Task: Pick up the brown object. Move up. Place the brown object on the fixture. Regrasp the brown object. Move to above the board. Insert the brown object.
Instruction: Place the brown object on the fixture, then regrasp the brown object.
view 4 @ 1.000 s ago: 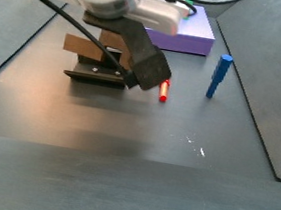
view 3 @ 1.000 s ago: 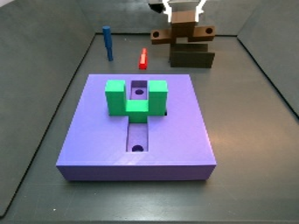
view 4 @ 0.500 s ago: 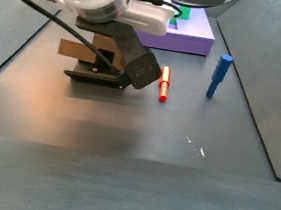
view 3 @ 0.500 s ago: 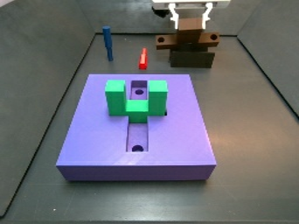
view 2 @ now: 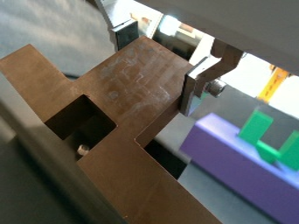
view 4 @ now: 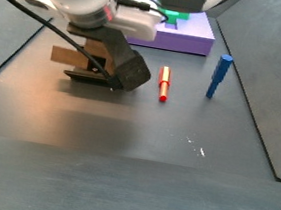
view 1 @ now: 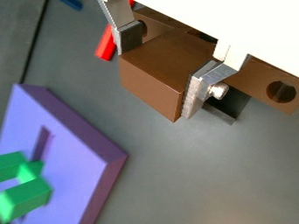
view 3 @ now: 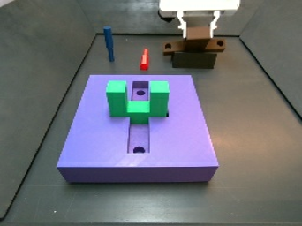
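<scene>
Your end effector [view 1: 170, 61] clamps its flat silver plates on the brown object [view 1: 163, 74], a matte stepped bar with a round hole near one end. The bar is being lowered onto the dark fixture [view 3: 193, 61] at the far end of the floor, well beyond the smooth lavender board [view 3: 177, 141] carrying a green U-shaped block [view 3: 138, 99].

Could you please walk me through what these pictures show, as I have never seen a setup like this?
This is a robot arm with a two-finger gripper. Two cameras sit on its wrist, two stand beside the table. In both wrist views the silver fingers flank the brown object; they squeeze it. That bar is being lowered onto the dark fixture at the far end in a side view. Nearer lies the purple board carrying a green block. A small red bar lies and a blue peg stands beside them.
</scene>
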You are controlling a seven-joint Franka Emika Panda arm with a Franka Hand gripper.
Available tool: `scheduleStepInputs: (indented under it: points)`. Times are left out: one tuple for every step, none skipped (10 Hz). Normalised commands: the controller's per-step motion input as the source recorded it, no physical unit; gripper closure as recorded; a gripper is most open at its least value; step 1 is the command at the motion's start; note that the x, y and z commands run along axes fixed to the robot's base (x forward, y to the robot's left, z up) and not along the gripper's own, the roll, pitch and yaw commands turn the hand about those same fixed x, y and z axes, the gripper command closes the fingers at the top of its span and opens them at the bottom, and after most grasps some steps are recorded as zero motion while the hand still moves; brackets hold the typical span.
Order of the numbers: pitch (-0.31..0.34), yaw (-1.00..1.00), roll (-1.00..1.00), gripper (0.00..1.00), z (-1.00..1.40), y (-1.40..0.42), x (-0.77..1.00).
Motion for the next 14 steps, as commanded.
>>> scheduleStepInputs:
  points:
    - [0.0,-0.03,0.32,1.0,-0.11,0.0,-0.13]
    - [0.0,-0.06,0.3,1.0,-0.1,-0.01,-0.09]
    - [0.0,0.0,0.19,1.0,-0.04,-0.02,-0.08]
    - [0.0,0.0,0.0,1.0,0.0,0.0,0.0]
    - [0.0,0.0,0.0,0.0,0.0,0.0,0.0]
    - [0.0,0.0,0.09,0.0,0.0,0.0,0.0]
    - [0.0,0.0,0.15,0.0,0.07,-0.01,0.0]
    - [0.0,0.0,0.32,0.0,0.03,0.0,0.0]
    - [0.137,-0.07,0.55,0.0,0.29,0.0,0.31]
    - [0.129,-0.1,0.73,0.0,0.61,0.0,0.29]
    - [0.137,-0.09,0.48,0.0,0.89,0.0,0.4]
    - [0.151,-0.07,0.44,0.0,0.94,-0.01,0.37]
    - [0.114,-0.05,0.49,0.0,0.85,-0.08,0.31]
    - [0.0,0.0,0.1,0.0,0.38,-0.19,0.57]
